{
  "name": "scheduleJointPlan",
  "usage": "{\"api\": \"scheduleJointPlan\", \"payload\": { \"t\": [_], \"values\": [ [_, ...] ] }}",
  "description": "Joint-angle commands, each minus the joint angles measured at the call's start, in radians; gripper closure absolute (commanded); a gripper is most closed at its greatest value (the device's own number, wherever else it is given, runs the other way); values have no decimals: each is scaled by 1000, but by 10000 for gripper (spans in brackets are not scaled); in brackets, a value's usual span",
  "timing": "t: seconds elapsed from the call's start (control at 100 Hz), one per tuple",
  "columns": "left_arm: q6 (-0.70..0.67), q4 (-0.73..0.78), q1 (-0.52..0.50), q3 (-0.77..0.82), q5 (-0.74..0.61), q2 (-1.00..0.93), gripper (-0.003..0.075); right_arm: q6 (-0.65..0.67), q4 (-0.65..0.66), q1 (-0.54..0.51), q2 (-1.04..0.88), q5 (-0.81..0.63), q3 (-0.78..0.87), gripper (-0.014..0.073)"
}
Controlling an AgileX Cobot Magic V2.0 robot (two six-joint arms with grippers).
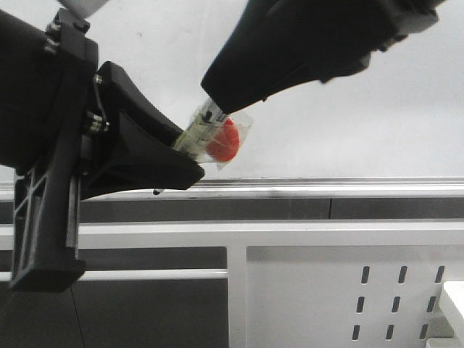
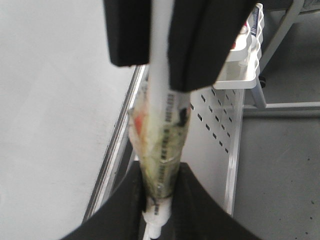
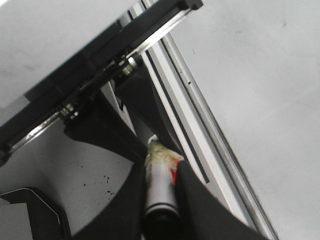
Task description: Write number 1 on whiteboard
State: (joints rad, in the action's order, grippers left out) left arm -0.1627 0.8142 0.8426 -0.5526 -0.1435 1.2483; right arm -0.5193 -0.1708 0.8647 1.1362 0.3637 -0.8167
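Glossy whiteboard behind both hands, no stroke visible. Left hand and right hand both clamp one taped marker between them. Step: uncapping. Next: pull apart.

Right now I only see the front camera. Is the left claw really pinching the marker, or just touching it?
Observer: The left wrist view shows the left claw shut on the marker, with a finger on each side.
Operator: And the other claw?
Observer: The right wrist view shows the right claw shut on the same marker.
Operator: Is there a 1 on the board?
Observer: The right wrist view shows a stretch of whiteboard with only tiny specks and no stroke.
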Motion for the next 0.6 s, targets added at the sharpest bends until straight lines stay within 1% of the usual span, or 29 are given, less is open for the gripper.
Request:
{"api": "scheduleJointPlan", "payload": {
  "t": [0.0,0.05,0.15,0.17,0.19,0.21,0.26,0.38,0.5,0.59],
  "values": [
    [-9,-52,9,-32,-84,-27,666,-11,-3,2,-14,-68,-36,666],
    [-9,-52,9,-32,-99,-27,579,-11,-3,2,-14,-68,-36,666],
    [-9,-82,9,-32,-104,-27,341,-11,-3,2,-14,-68,-36,666],
    [-9,-92,9,-32,-100,-27,314,-11,-3,2,-14,-68,-36,666],
    [-9,-103,9,-32,-96,-27,270,-11,-3,2,-14,-68,-36,666],
    [-9,-113,9,-32,-87,-28,248,-11,-3,2,-14,-68,-36,666],
    [-9,-138,9,-32,-63,-31,234,-2,-15,2,-14,-71,-36,666],
    [-9,-217,9,-29,-17,-72,263,9,-31,2,-34,-90,-32,666],
    [-9,-281,9,-6,-10,-164,265,9,-31,-2,-78,-119,-31,666],
    [-9,-368,9,22,22,-251,265,20,-31,-39,-112,-115,-27,666]
  ]
}}
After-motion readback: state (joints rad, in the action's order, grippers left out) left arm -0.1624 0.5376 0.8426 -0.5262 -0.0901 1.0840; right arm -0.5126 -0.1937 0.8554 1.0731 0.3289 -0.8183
